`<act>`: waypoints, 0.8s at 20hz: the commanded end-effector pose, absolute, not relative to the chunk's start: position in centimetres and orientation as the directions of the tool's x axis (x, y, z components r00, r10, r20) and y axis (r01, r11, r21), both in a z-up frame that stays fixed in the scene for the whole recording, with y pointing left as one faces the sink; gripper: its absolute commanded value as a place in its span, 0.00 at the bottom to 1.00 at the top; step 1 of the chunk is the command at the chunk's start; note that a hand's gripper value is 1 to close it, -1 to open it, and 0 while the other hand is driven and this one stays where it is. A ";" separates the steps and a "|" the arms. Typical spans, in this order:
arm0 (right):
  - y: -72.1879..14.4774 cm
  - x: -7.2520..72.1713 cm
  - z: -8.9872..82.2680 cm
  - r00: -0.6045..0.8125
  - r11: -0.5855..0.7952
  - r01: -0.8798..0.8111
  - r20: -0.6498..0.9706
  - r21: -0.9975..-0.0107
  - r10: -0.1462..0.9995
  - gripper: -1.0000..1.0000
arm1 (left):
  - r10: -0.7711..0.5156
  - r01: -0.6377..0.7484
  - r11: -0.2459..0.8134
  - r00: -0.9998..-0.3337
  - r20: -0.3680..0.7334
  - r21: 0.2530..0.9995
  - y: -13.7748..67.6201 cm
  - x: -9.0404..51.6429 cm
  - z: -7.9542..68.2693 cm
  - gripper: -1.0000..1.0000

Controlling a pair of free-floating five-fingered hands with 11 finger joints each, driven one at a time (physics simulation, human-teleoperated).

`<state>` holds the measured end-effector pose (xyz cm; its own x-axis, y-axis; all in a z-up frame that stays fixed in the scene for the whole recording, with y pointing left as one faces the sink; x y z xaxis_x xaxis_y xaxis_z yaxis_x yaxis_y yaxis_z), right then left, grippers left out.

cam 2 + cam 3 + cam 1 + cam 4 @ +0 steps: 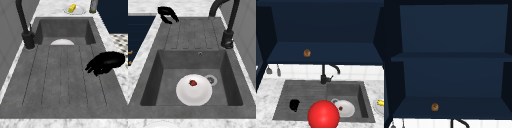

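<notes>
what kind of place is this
Most likely a kitchen sink area: a grey sink with a black faucet, a white plate in the basin, marble-look counter, and a dark blue wall cabinet above.

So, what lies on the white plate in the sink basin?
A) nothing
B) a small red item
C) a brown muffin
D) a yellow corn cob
B: in the right side view a small red item sits on the white plate at the bottom of the sink basin.
</notes>
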<state>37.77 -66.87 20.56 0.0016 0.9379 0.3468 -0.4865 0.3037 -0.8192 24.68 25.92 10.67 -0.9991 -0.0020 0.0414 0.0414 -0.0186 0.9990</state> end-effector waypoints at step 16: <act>-73.8 29.2 25.5 -0.007 0.306 -0.540 0.368 -0.784 0.930 0.00 | -0.002 0.041 -0.019 -0.999 0.041 0.999 25.9 24.7 10.7 0.50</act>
